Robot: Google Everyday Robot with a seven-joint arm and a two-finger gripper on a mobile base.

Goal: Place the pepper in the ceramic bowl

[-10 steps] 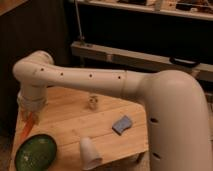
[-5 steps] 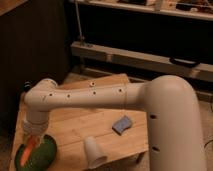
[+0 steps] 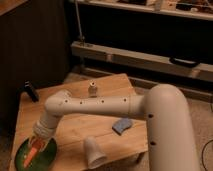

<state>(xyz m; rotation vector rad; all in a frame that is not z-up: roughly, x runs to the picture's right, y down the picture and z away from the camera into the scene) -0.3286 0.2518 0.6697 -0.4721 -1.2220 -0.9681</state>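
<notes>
The robot's white arm [image 3: 115,106] fills the right and middle of the view, running from a thick rounded shoulder at the lower right across the wooden table [image 3: 107,85] and bending down at its far end toward the table's near left corner. The table is a low piece of pale planks standing in front of a dark wall and a long shelf. At the near left corner sits the ceramic bowl [image 3: 47,156], round, shallow and green with a darker rim. The gripper [image 3: 36,144] hangs at the end of the arm directly over this bowl, reaching down toward it. The pepper [image 3: 30,155], slender and orange-red, lies inside the bowl just below the gripper, its narrow end pointing toward the near edge; whether the jaws are clamped on it or apart cannot be told. A white cup [image 3: 94,152] lies on its side near the table's front edge, to the right of the bowl. A blue sponge [image 3: 122,125] rests on the table further right. A small pale object [image 3: 92,89] stands upright near the far edge, and a dark object [image 3: 29,92] stands at the left edge.
</notes>
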